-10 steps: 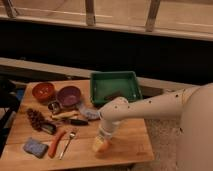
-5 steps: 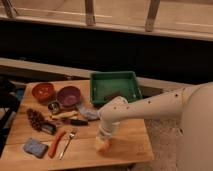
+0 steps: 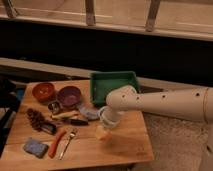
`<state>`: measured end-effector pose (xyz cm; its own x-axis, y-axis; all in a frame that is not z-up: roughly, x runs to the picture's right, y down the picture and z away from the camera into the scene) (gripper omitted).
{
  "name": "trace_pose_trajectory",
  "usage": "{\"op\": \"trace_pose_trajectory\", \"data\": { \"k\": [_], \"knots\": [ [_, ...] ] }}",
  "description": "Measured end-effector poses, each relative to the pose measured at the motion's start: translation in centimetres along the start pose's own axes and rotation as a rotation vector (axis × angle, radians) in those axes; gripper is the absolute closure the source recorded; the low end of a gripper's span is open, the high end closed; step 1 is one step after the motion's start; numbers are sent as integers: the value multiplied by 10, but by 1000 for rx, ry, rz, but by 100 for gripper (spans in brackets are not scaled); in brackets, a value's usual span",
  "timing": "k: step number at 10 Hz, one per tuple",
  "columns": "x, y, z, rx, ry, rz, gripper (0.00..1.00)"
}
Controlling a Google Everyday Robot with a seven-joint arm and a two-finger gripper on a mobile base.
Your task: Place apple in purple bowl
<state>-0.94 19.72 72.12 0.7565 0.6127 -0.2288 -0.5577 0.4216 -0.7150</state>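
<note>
We log the arm [image 3: 160, 102]: cream-white, thick, tubular, small dark dots along its side, a rounded joint housing and a paler ringed collar below. The claw [image 3: 103, 129] sits at its low end, over the worktop [image 3: 125, 142] front.

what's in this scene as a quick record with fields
gripper: low over the table's front middle
apple: not seen
purple bowl: back left, right of the orange-red bowl
green tray: back centre, behind the arm
task state: apple not yet in purple bowl
</note>
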Motion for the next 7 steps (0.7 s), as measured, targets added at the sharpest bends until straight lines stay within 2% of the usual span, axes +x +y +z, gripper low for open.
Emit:
{"op": "trace_pose_trajectory", "data": {
  "k": [3, 5, 7],
  "knots": [
    [-45, 15, -21, -42, -57, -109, 100],
    [-66, 22, -40, -47, -92, -165, 100],
    [-85, 13, -61, -28, -134, -190, 100]
  ]
}}
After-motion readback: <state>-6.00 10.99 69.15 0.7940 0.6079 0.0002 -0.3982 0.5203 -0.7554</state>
